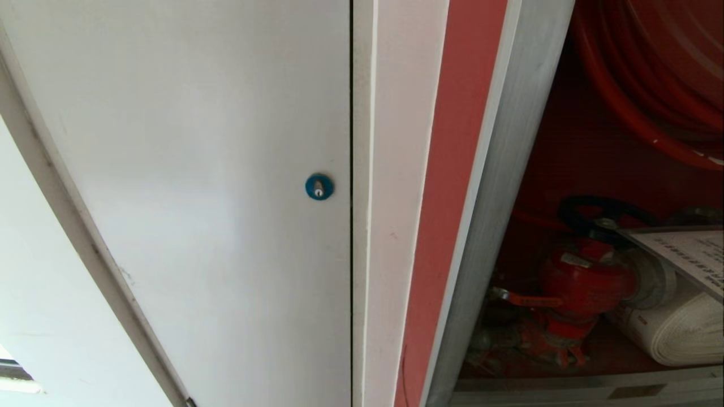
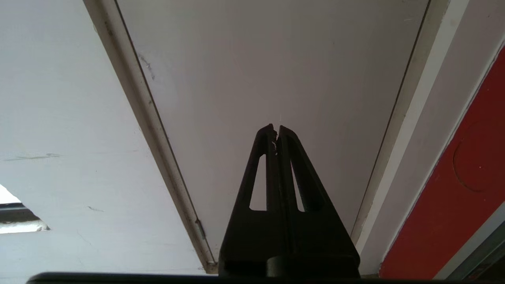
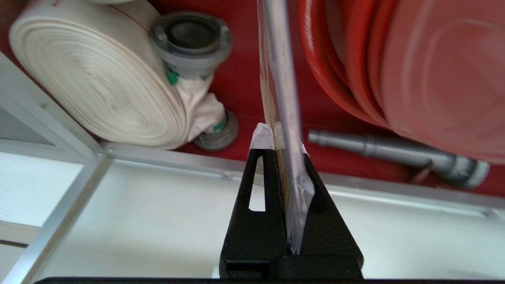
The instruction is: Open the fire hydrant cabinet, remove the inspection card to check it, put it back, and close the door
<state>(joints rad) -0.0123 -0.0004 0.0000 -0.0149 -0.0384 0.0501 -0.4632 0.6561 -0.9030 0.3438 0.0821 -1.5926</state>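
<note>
Neither arm shows in the head view, and the pale printed inspection card is cut off at its right edge. The red-lined, aluminium-framed fire hydrant cabinet stands open beside a plain white panel. The right gripper is clamped edge-on upon the card, before the rolled white hose. The left gripper is closed, empty.

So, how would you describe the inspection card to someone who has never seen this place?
Find the open fire hydrant cabinet with its red inside. In front of the red valve and the rolled white hose, the right gripper holds the inspection card. It is the only thin, flat, pale sheet there, printed with small text.
</note>
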